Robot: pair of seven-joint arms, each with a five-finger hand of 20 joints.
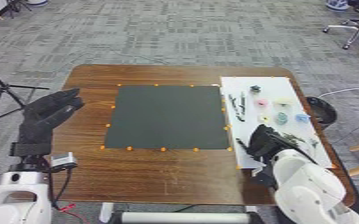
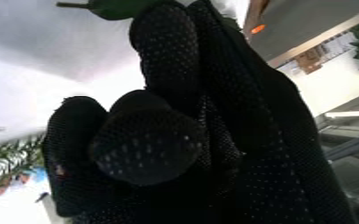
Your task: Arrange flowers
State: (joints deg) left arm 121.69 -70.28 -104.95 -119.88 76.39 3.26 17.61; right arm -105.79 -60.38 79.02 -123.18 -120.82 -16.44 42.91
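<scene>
Nearest us, the robot's right hand [image 1: 269,142] reaches over the near part of a white sheet [image 1: 247,161] on the brown table [image 1: 158,175]; we cannot tell whether it is clamped on anything. One green leaf [image 2: 118,7] shows by that hand in the right wrist view, though whether it is held we cannot say. The left hand [image 1: 51,110] hangs at the table's left side, loosely open and holding nothing.

Just beyond the right hand lie green sprigs [image 1: 291,138], at least two by our count, their exact number hard to settle. Past them we count five pale or coloured flowers: one blue [image 1: 302,118], one teal [image 1: 281,118], one yellow [image 1: 265,118], one pink [image 1: 262,102] and one cream [image 1: 282,101]. Two long dark pieces [image 1: 241,107] lie toward the mat's side, and one small dark bloom [image 1: 255,89] sits farthest off.

One dark square mat [image 1: 167,117] lies beside the sheet, edged with orange markers [image 1: 163,149]. With every flower we can make out on the sheet, we judge the arranging barely begun: choosing, placing and grouping all remain.
</scene>
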